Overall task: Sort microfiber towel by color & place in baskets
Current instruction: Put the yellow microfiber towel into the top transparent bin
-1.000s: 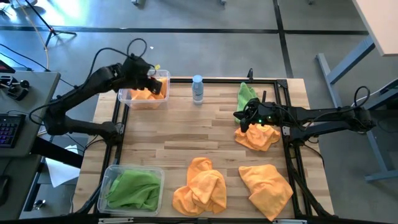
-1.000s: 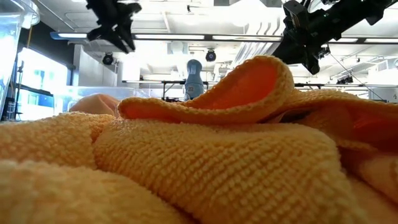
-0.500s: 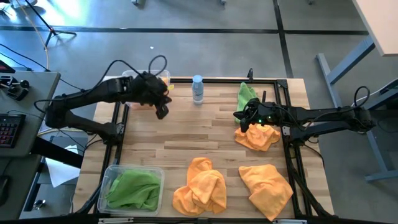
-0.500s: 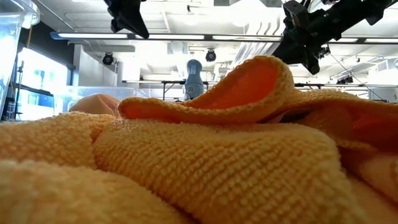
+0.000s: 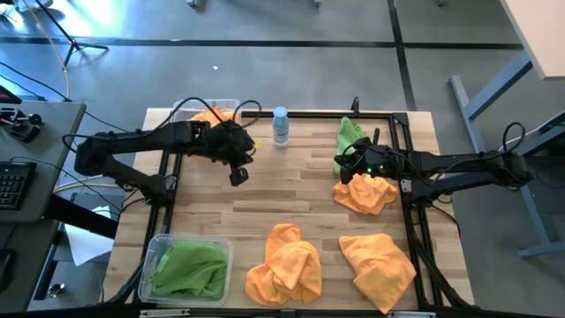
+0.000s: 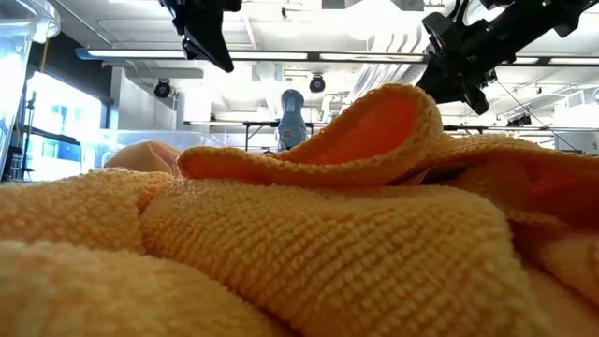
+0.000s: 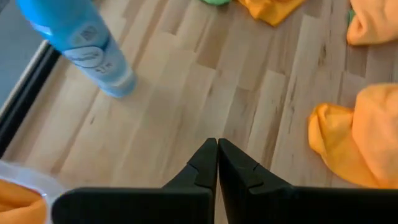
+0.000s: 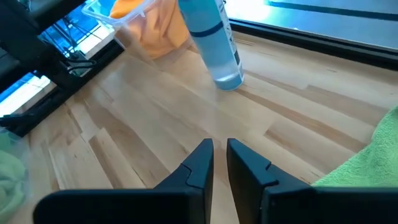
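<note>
The left end effector (image 5: 237, 176) hangs over bare surface (image 5: 291, 190) just beside the bottle (image 5: 281, 126), fingers pressed together, holding nothing. The right end effector (image 5: 338, 164) sits on the bottle's other side, over an orange towel (image 5: 365, 193) and next to a green towel (image 5: 350, 135), fingers slightly apart. 2 orange towels (image 5: 284, 263) lie well away from the bottle. Behind the left arm, 1 basket (image 5: 205, 112) holds orange; the other basket (image 5: 187, 266) holds green.

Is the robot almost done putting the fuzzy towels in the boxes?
Not yet. Done: green towels fill the near box, and an orange towel lies in the far box. In hand: nothing; the left tool is shut and empty over bare table, and the right tool hovers by the loose green towel. Left: that green towel and three orange towels.
</note>
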### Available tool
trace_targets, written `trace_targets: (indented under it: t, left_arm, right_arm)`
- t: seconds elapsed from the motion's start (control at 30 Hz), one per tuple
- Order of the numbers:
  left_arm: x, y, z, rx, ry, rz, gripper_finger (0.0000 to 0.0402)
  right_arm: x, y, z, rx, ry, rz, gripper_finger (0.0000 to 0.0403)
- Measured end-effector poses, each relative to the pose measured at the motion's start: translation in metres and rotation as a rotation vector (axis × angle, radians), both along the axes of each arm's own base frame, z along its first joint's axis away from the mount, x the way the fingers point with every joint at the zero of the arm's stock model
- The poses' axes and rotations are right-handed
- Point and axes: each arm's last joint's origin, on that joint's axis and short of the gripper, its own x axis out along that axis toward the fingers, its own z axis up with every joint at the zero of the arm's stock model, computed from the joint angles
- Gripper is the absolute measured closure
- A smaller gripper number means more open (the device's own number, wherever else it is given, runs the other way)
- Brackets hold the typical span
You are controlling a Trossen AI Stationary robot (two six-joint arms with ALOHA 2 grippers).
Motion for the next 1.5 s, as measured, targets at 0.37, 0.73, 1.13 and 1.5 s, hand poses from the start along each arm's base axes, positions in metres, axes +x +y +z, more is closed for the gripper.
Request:
trace_targets:
  t: [0.37,0.73,1.13,1.5]
  left_arm:
    - [0.008,-0.018,-0.006,-0.003,0.026,-0.070,0.0401]
    - [0.009,-0.030,-0.006,-0.067,0.008,-0.035,0.0401]
    - [0.009,-0.052,-0.006,-0.102,-0.001,-0.066,0.0401]
    - [0.013,-0.074,-0.002,-0.062,-0.078,-0.092,0.0401]
  right_arm:
    - [0.000,0.000,0.000,-0.018,0.010,0.012,0.0354]
    - [0.000,0.001,0.000,-0.059,0.035,0.061,0.0354]
    - [-0.003,0.006,-0.008,0.031,0.114,0.220,0.0354]
    - [-0.011,0.008,-0.017,0.082,0.237,0.260,0.0354]
